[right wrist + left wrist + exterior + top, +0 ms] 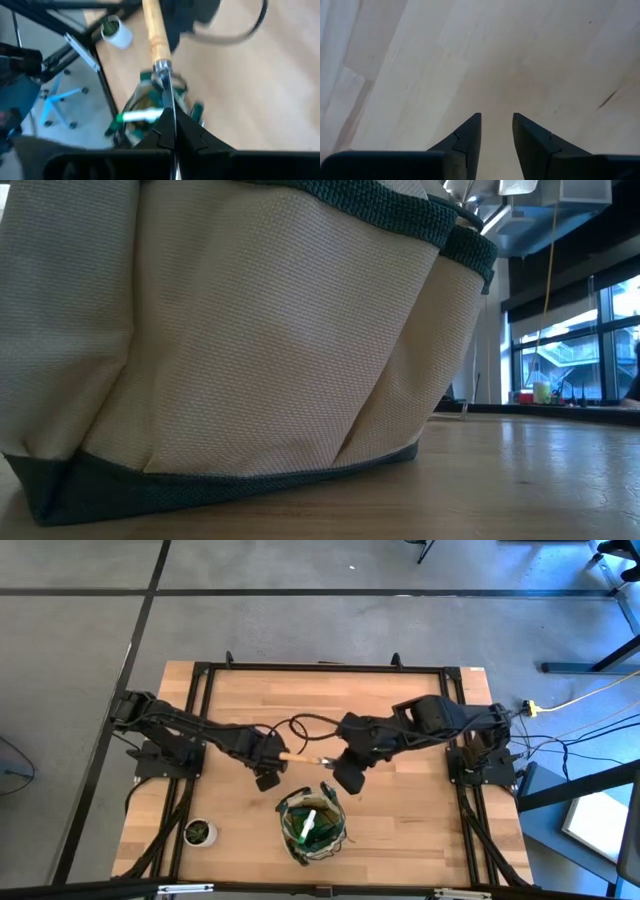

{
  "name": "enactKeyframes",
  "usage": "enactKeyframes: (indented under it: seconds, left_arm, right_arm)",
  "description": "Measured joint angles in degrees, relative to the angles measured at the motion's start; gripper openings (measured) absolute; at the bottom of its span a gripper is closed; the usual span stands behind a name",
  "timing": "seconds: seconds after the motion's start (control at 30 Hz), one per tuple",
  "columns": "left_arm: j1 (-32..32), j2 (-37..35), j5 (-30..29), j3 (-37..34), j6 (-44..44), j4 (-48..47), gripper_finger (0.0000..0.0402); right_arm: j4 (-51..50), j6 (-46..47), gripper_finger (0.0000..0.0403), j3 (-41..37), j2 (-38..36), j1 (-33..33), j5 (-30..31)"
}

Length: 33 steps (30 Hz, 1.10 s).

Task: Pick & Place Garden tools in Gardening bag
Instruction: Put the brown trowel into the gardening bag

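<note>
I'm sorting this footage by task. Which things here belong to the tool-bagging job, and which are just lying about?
Part of the job:
- wooden-handled tool, its metal shank pinched in the shut right gripper
- gardening bag, with a green and white item already inside
- left gripper, empty, fingers apart over bare wood

Just there:
- small potted plant near the table's corner
- black cable

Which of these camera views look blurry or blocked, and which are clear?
Low view: the gardening bag sits so close that it fills most of the frame. Right wrist view: smeared and soft around the wooden-handled tool. Left wrist view: soft, only bare table beyond the fingers. High view: evenly lit and clear.
</note>
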Motion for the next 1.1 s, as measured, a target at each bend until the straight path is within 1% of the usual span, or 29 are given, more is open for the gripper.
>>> enactKeyframes:
  seconds: [0.13,0.2,0.37,0.47,0.57,0.67,0.77,0.87,0.97,1.1]
  left_arm:
    - [0.9,0.0,-1.08,0.01,2.11,0.0,0.0102]
    - [1.35,0.0,-2.2,0.02,2.85,-0.13,0.0102]
    - [2.67,0.0,-3.0,0.02,4.44,-0.51,0.0102]
    - [3.2,-0.22,-5.52,0.02,4.42,-3.39,0.0102]
    - [3.68,-0.76,-9.52,0.02,4.39,-6.75,0.0102]
    - [3.94,-2.95,-15.65,0.02,3.98,-9.02,0.0102]
    - [3.22,-6.94,-23.36,0.02,4.3,-9.24,0.0102]
    - [1.01,-12.24,-30.76,0.02,5.16,-9.04,0.0102]
    - [-2.09,-17.63,-35.99,0.04,10.57,-6.23,0.0102]
    - [-7.51,-23.17,-38.23,0.07,24.12,4.12,0.0102]
  right_arm:
    - [-3.25,6.75,0.0,-0.09,0.14,0.05,-4.31]
    - [-3.33,9.77,0.0,-0.11,0.19,0.01,-4.55]
    - [-4.31,12.94,0.0,-0.11,0.19,-0.1,-4.51]
    - [-4.42,14.91,0.0,-0.11,0.19,-0.12,-5.82]
    - [-4.44,17.69,0.0,-0.11,0.17,-0.12,-7.82]
    - [-4.75,21.4,0.0,-0.11,0.0,-0.17,-9.66]
    - [-5.32,24.41,0.0,-0.12,-0.01,-0.86,-11.56]
    - [-5.47,25.53,0.0,-0.13,-0.01,-2.04,-13.21]
    - [-5.58,25.51,0.0,-0.13,-0.03,-3.65,-13.21]
    - [-7.41,25.11,0.0,-0.13,0.37,-7.97,-11.95]
